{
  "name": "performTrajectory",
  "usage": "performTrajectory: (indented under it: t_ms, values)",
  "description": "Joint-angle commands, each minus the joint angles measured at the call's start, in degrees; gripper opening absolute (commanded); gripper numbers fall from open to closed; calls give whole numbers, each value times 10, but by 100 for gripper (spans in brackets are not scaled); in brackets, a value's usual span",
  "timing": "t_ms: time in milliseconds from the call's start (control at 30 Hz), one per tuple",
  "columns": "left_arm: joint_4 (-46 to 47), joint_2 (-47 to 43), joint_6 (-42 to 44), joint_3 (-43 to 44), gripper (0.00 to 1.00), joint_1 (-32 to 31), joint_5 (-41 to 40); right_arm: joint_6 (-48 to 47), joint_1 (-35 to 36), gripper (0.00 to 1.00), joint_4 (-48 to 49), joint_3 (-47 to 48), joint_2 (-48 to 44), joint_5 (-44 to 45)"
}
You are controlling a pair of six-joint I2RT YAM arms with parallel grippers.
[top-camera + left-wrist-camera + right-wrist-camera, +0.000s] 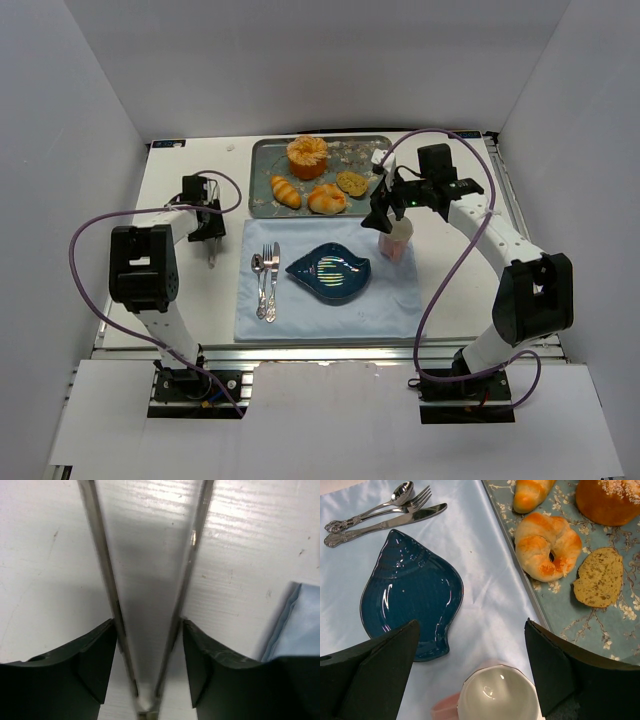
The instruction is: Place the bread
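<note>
The bread (307, 156), a large orange-golden ridged bun, sits at the back of the metal tray (262, 160); its edge shows at the top right of the right wrist view (607, 500). My right gripper (386, 214) is open and empty, hovering over a pink-and-white cup (395, 240), near the tray's right front corner. In its wrist view the gripper (471, 630) straddles the cup (497, 695). My left gripper (208, 234) is left of the cloth, shut on metal tongs (102, 570); the gripper (149, 630) presses on both tong arms.
The tray also holds a small striped croissant (285, 190), a pale golden bun (327, 199) and a bread slice (351, 182). A blue shell-shaped plate (330, 272) and cutlery (266, 282) lie on a light blue cloth (320, 315).
</note>
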Motion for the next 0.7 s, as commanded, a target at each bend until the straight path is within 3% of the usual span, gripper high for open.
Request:
performTrajectory:
  t_ms: [0, 33, 133, 300, 533, 667]
  values:
    - [-4, 35, 0, -7, 53, -2, -20, 7, -3, 89, 19, 19, -22, -3]
    - [-2, 36, -2, -7, 43, -3, -18, 7, -4, 89, 19, 19, -23, -4]
    - [3, 37, -11, -8, 25, -3, -9, 8, -5, 89, 20, 17, -28, -2]
    - [9, -17, -45, 3, 3, -3, 39, 8, -11, 89, 19, 11, -37, 1]
    - [48, -110, -179, 55, 5, -5, 246, 8, -20, 89, 19, -7, -49, 1]
    - [44, -116, -219, 75, 17, -30, 301, 11, -24, 89, 23, -11, -50, -2]
